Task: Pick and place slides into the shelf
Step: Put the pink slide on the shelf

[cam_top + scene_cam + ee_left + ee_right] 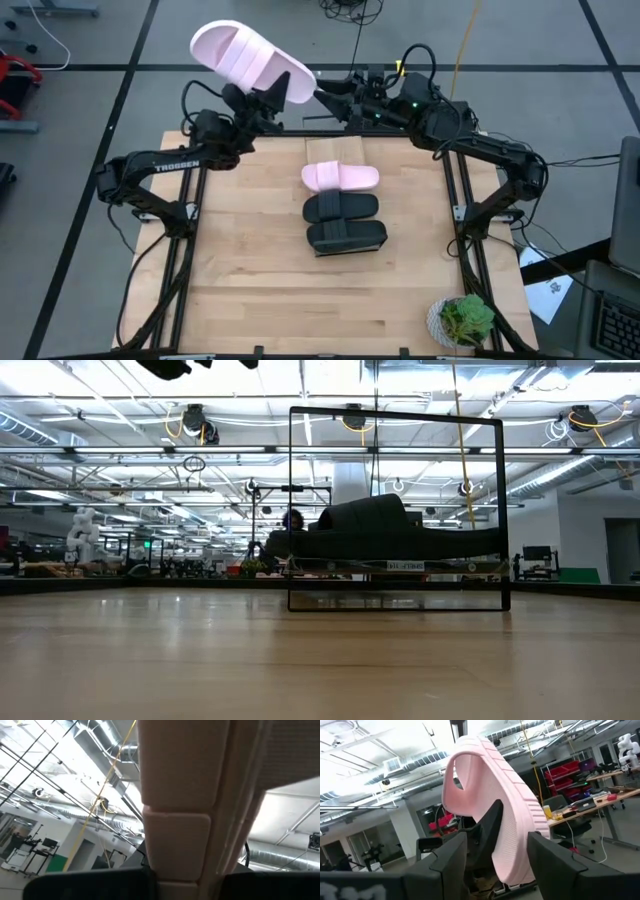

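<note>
My left gripper [258, 100] is shut on a pale pink slide [250, 58] and holds it high over the table's far edge. The same slide [495, 805] fills the right wrist view. My right gripper [328, 90] is open at the slide's right-hand end, one finger on each side of it [495, 870]. A second pink slide [340, 178] and two black slides [342, 207] [347, 236] lie soles down in a row mid-table. The shelf's dark frame [395, 602] stands in front of the black slides. My left gripper pinches the pink slide's sole at its long edge [268, 92], coming from below and from the table's left. One dark finger [489, 827] lies against the footbed side. The slide is lifted clear and tilted, strap end [225, 42] to the left. My right gripper's fingers [547, 862] flank the slide's sole end [517, 865]; whether they touch it, I cannot tell.
A small potted plant [462, 322] stands at the table's near right corner. Bare wood [260, 290] lies in front of the row of slides. Cables and floor lie beyond the far edge.
</note>
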Motion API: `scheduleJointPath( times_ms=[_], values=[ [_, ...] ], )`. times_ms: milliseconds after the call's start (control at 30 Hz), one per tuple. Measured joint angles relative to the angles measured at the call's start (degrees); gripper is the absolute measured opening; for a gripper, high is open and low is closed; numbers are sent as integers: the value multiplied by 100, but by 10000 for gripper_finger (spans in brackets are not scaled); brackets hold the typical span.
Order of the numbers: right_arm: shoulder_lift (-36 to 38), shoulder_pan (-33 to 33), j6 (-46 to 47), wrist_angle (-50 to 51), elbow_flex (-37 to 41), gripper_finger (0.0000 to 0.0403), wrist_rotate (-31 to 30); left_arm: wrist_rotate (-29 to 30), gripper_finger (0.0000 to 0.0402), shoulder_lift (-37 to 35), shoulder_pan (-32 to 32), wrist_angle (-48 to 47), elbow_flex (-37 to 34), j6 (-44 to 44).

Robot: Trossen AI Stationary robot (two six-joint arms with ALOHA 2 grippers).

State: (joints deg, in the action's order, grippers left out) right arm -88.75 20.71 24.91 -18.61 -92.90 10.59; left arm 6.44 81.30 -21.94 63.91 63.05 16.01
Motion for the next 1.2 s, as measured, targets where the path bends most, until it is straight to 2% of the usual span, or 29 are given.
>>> scheduleJointPath(
  times_ms=[1200],
  values=[
    [-293, 308, 146, -31, -2, 197, 11, 2, 50, 9, -76, -46, 0, 96]
  ],
)
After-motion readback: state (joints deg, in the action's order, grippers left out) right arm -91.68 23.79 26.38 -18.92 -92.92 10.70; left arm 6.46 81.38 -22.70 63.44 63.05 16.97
